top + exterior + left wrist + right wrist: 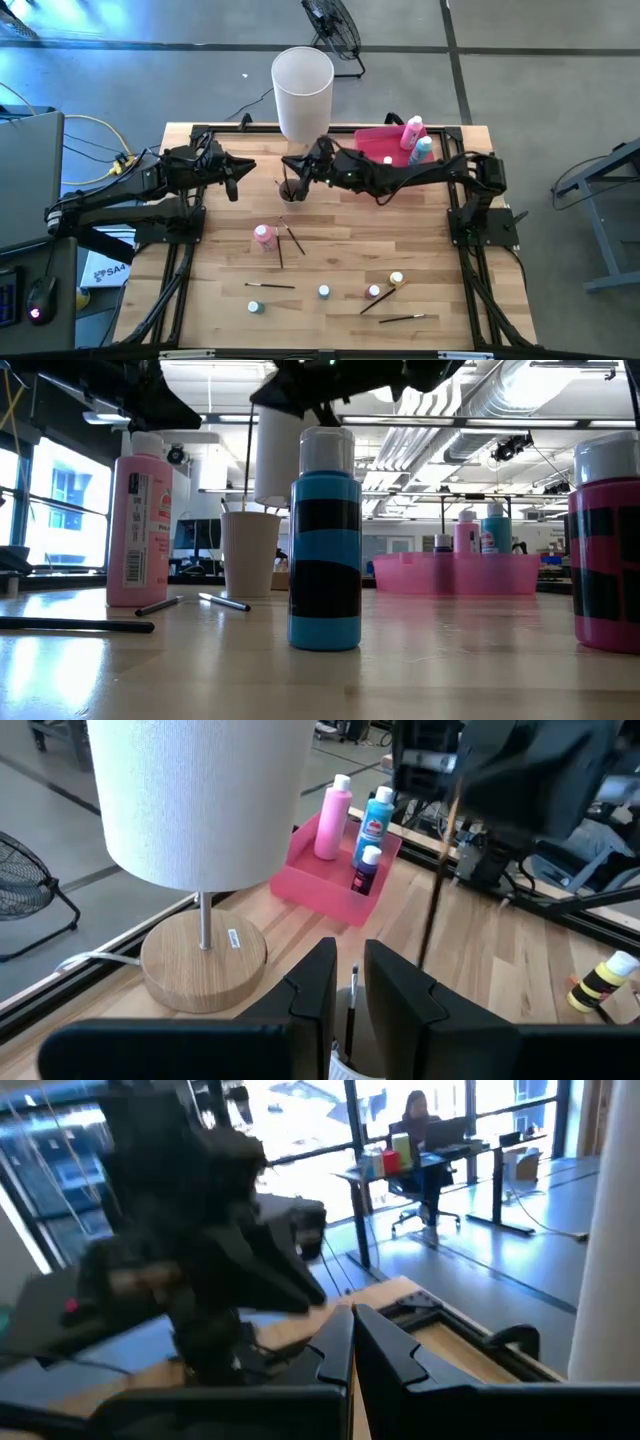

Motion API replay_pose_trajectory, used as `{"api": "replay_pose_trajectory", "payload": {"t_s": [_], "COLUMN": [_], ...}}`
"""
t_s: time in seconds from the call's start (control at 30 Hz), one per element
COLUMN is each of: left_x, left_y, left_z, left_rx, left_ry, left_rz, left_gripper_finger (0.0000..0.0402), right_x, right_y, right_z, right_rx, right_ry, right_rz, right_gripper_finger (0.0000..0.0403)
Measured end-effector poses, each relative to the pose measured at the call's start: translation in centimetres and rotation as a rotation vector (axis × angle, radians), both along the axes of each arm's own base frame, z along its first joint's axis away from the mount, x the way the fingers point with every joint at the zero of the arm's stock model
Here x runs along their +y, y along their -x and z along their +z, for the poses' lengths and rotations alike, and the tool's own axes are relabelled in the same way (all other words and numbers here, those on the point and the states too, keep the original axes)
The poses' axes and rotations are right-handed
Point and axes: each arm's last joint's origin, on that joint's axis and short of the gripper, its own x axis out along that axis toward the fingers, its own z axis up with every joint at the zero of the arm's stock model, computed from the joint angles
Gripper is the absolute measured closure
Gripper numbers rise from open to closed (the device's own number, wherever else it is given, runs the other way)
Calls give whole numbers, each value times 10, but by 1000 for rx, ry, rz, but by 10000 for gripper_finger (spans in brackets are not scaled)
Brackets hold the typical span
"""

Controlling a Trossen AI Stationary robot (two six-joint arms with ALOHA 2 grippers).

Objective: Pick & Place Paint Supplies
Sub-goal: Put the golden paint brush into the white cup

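Observation:
My right gripper (296,180) reaches level from the table's right, over a paper cup (250,550) near the far middle. It is shut on a thin dark paintbrush (438,880) that hangs upright. My left gripper (236,182) waits left of the cup with a narrow gap between its fingers and nothing in it. A pink bottle (264,236), loose brushes (293,238) and tiny bottles (324,291) lie on the table. A pink bottle (412,133) and a teal bottle (423,150) stand in the pink tray (372,147). My right gripper pinches the paintbrush near its upper end (455,800) between its two fingers. The fingers come level from the table's right and lie across the brush. The brush hangs upright below them and its lower end (246,505) reaches the cup's mouth. The cup hides the tip.
A lamp with a tall white shade (302,90) and a wooden base (205,955) stands just behind the cup. More brushes (402,318) and small bottles (397,279) lie toward the near edge. The arms' black frames run along both sides of the table.

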Motion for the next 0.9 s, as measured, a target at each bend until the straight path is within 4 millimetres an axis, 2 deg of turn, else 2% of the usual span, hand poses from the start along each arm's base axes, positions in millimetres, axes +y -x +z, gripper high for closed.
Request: {"api": "replay_pose_trajectory", "payload": {"t_s": [0.63, 0.9], "left_x": [0, 0], "left_y": [0, 0], "left_z": [0, 0], "left_rx": [3, 3], "left_ry": [1, 1], "left_rz": [-1, -1], "left_gripper_finger": [348, 348], "right_x": [2, -1], "right_y": [-26, -25], "right_z": [-68, -77], "right_rx": [176, 254], "right_ry": [69, 75], "right_rz": [42, 42], "right_gripper_finger": [400, 400]}}
